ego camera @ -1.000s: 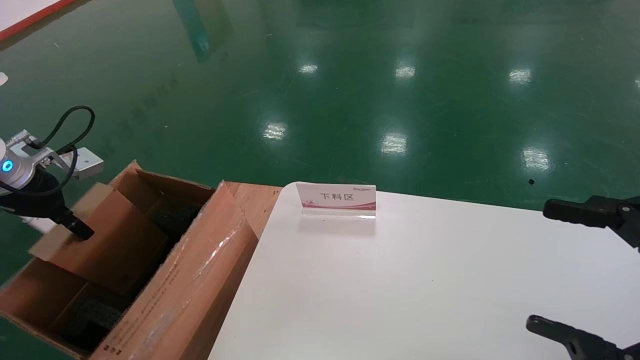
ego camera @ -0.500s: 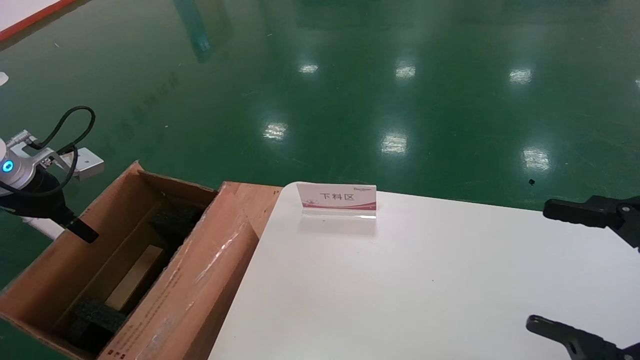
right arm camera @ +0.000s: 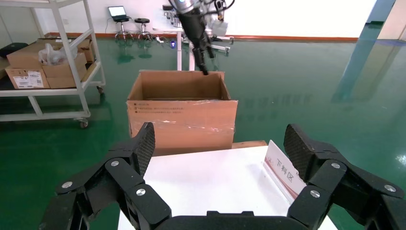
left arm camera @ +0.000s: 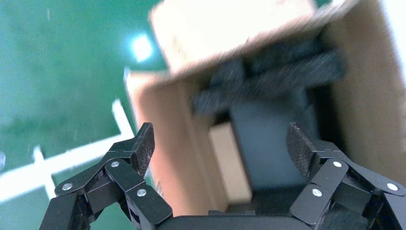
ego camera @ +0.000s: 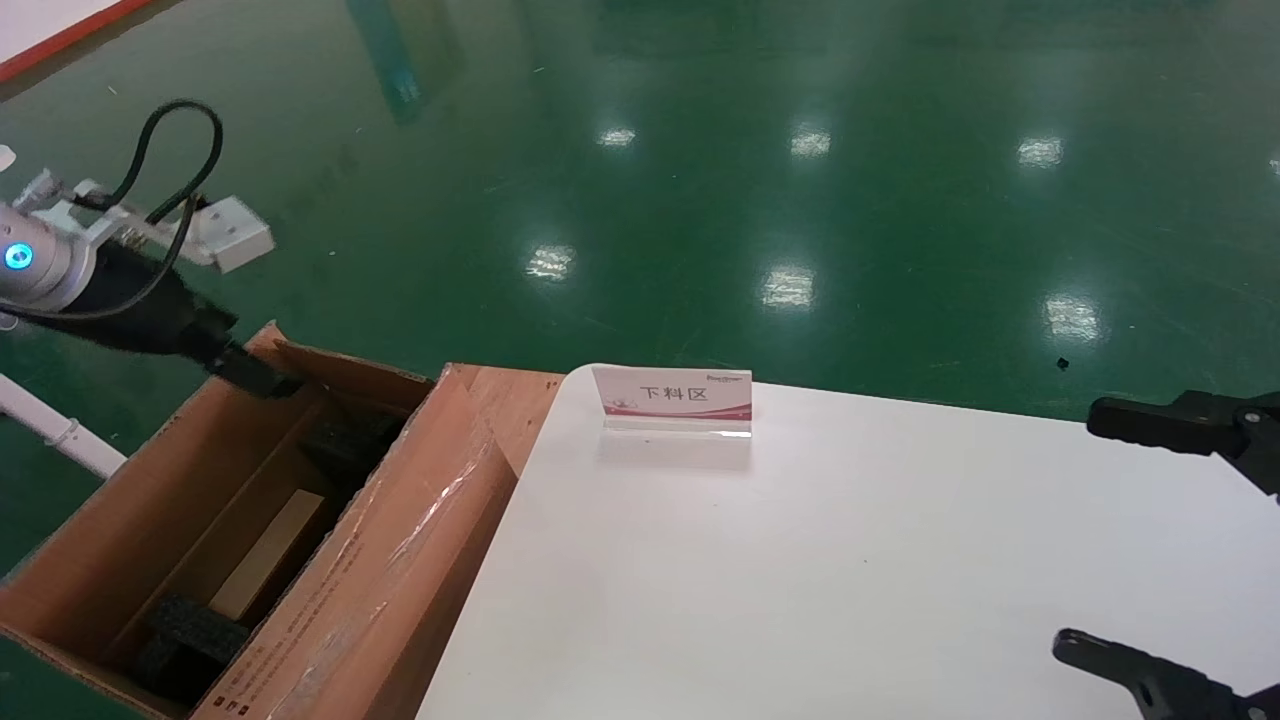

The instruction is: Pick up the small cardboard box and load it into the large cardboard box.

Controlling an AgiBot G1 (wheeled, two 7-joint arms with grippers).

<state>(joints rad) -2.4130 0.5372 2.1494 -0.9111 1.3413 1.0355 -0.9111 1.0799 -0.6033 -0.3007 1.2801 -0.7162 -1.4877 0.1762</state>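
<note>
1. On the left of the head view, beside the white table [ego camera: 850, 560], stands the large cardboard box [ego camera: 400, 560], a long corrugated carton with its flaps up, shiny tape and small black print on the flap nearest the table.
2. Inside that carton, black foam blocks [ego camera: 190, 635] sit at both ends, and between them lies the small cardboard box [ego camera: 268, 555], a pale flat slab resting low against the inner wall. The left wrist view shows the same slab [left arm camera: 230, 163] down inside.
3. Over the carton's far corner hangs the left gripper [left arm camera: 220, 148], its fingers spread wide and holding nothing; in the head view it [ego camera: 245, 372] sits at the rim, above the contents and apart from the slab.
4. At the table's right edge the right gripper [right arm camera: 218, 143] rests parked, its fingers wide apart and empty.
5. Near the table's far edge stands a small sign card [ego camera: 675, 398] with red print.
6. Judging by this layout, the loading appears done: the slab is inside and free of any grip. What seems left is only clearing the left arm away.
</note>
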